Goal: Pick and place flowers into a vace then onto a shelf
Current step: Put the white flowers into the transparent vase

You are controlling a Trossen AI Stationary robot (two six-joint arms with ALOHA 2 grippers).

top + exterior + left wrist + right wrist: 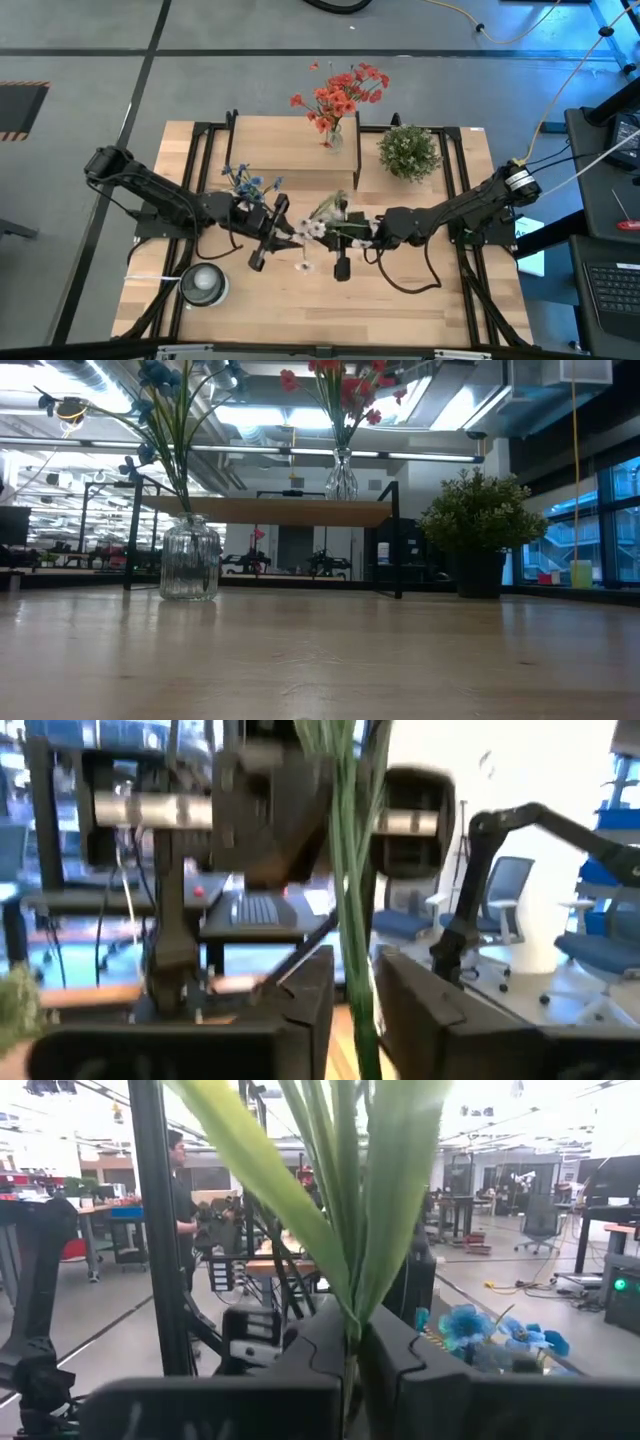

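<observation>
The white flowers (318, 228), a bunch with thin green stems and long leaves, sit between my two grippers above the middle of the table. My left gripper (272, 234) reaches in from the table's left and my right gripper (345, 236) from the right; only the right is shut on the bunch. The blue flowers (165, 420) stand in a ribbed glass vase (189, 557) on the table. The red-orange flowers (340, 95) stand in a glass vase (341, 475) on the shelf (270, 510). Neither gripper shows in the low view. My left gripper is opening around the green stems (356, 982) of the white flowers between its two fingers (310, 995). It comes in level from the table's left, and the stems run across the fingers. My right gripper pinches the stems and leaves (350, 1335) of the same bunch between its two fingers (320, 1350), level from the table's right. The leaves fan out beyond the fingers.
A bushy green plant in a dark pot (408, 152) stands at the table's far right, beside the shelf. A round glass vessel (203, 286) sits near the table's near left corner. Bare tabletop (400, 310) lies along the near edge. A person (182, 1190) stands in the room beyond.
</observation>
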